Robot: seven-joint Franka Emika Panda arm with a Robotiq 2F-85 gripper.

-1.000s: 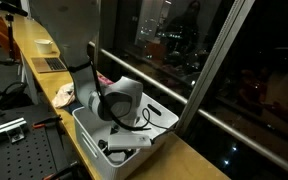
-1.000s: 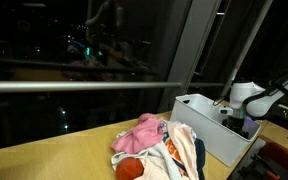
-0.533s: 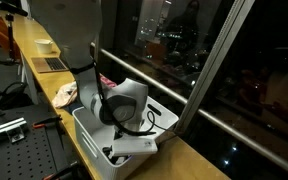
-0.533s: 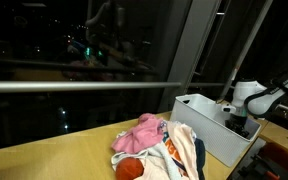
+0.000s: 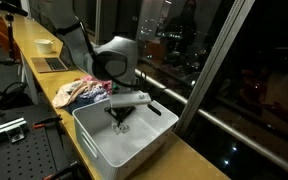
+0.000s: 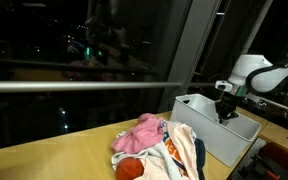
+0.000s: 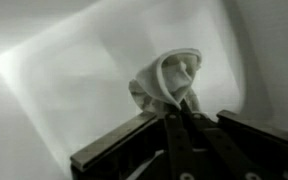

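My gripper (image 5: 119, 108) hangs in the white bin (image 5: 134, 158), its fingers still below the rim. In the wrist view the gripper (image 7: 175, 116) is shut on a small crumpled pale cloth (image 7: 168, 80), pinched at its top, with the bin's white floor (image 7: 64, 90) below it. In the first exterior view the cloth (image 5: 120, 120) dangles as a small pale bundle under the fingers, inside the bin's outline. The gripper (image 6: 224, 108) shows at the bin (image 6: 206, 135) from the far side too. A pile of clothes (image 5: 85, 92) lies on the table beside the bin.
The pile of clothes (image 6: 160, 146) holds pink, white and orange pieces. A wooden table (image 6: 54, 160) runs along a dark window with a metal rail (image 6: 74, 85). A laptop (image 5: 50, 65) and a bowl (image 5: 46, 45) sit farther back. A perforated metal bench (image 5: 19, 150) stands beside the table.
The gripper was open and low inside the bin; it has shut on the cloth and begun to rise with it, still inside the bin.
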